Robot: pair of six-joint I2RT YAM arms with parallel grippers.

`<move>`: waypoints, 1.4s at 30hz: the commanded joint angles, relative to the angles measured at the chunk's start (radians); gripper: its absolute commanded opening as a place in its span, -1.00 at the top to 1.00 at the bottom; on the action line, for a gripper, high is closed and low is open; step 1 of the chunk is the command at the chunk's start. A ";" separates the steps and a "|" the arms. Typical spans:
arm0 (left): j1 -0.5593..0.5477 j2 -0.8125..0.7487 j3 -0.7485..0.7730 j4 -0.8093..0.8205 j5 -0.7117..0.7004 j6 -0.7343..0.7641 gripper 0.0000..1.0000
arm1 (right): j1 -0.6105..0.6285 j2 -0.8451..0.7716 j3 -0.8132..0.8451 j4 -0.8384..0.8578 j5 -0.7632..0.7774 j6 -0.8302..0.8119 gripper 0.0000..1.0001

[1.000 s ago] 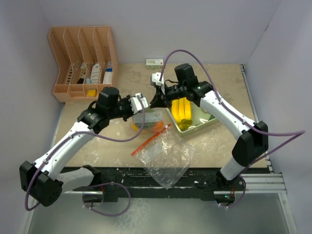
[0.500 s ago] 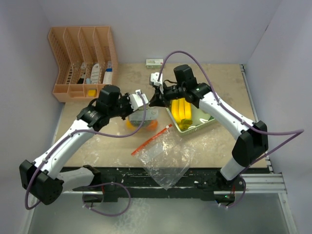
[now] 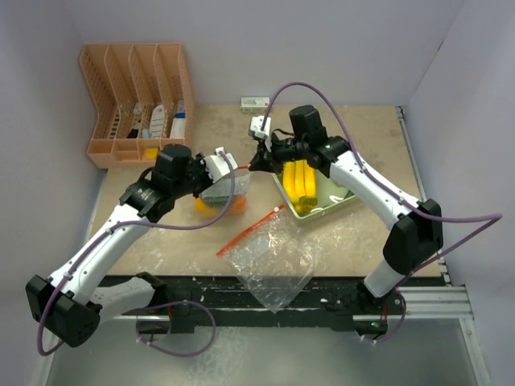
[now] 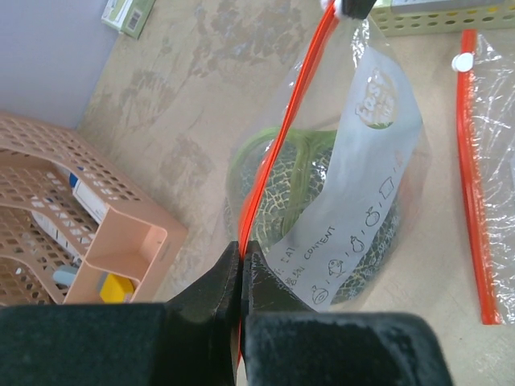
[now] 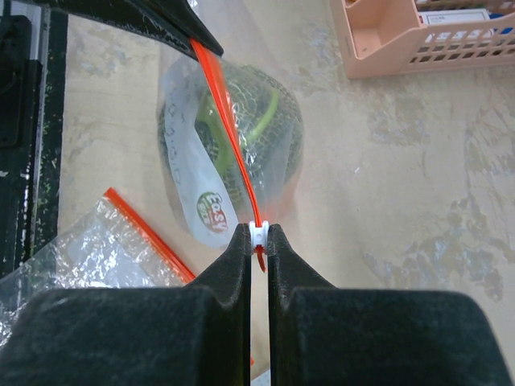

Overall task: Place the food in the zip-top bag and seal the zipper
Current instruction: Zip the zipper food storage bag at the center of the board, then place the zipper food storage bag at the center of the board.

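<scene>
Both arms reach inward and meet above the middle of the table (image 3: 161, 237), stretching a zip-top bag (image 4: 354, 201) between them. The left gripper (image 4: 242, 253) is pinched tight on one end of the bag's orange zipper strip (image 4: 282, 137). The right gripper (image 5: 258, 237) is clamped on the small white slider (image 5: 257, 233) at the other end. The left arm comes up from the lower left with its elbow bent outward; the right arm arches in from the right, its purple cable (image 3: 314, 92) looping overhead.

The table is mottled beige, boxed in by pale lilac walls. A peach slotted organiser (image 3: 133, 96) stands at the far left corner, a small box (image 3: 255, 103) lies at the far edge, and a pale green tray (image 3: 342, 201) just right of the grippers holds yellow bananas (image 3: 299, 178). A second clear bag (image 3: 273, 257) lies flat near the front edge.

The wrist views show what the overhead view does not: a green netted melon (image 5: 241, 121) sits inside the held bag, behind its white printed label (image 4: 378, 121). From above, only a blurred orange-and-yellow patch shows beneath the bag.
</scene>
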 commanded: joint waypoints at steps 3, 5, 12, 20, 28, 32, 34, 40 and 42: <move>0.028 -0.027 0.005 0.029 -0.071 -0.013 1.00 | -0.024 -0.022 -0.006 0.005 0.057 0.013 1.00; 0.030 -0.027 0.005 0.036 -0.059 -0.022 1.00 | -0.024 -0.024 -0.004 0.011 0.047 0.023 0.86; 0.030 -0.021 0.012 0.057 -0.141 -0.115 1.00 | -0.024 -0.084 -0.013 0.181 0.162 0.219 -0.11; 0.044 -0.054 0.052 -0.002 -0.555 -0.327 1.00 | -0.030 -0.148 -0.099 0.348 0.532 0.450 -0.99; 0.235 -0.142 0.016 -0.092 -0.677 -0.586 -0.58 | -0.026 -0.060 -0.057 0.207 0.600 0.555 -0.99; 0.248 -0.203 0.002 -0.051 -0.593 -0.647 -0.99 | 0.023 -0.016 -0.044 0.136 0.609 0.575 -1.00; 0.248 -0.232 0.009 -0.016 -0.527 -0.669 -0.99 | 0.076 -0.010 -0.059 0.117 0.673 0.582 -1.00; 0.248 -0.276 0.003 0.089 -0.260 -0.681 -0.99 | 0.232 -0.002 -0.149 0.068 0.782 0.738 -0.97; 0.248 -0.266 -0.012 0.107 -0.203 -0.690 -0.99 | 0.261 -0.007 -0.215 0.095 0.796 0.867 -0.94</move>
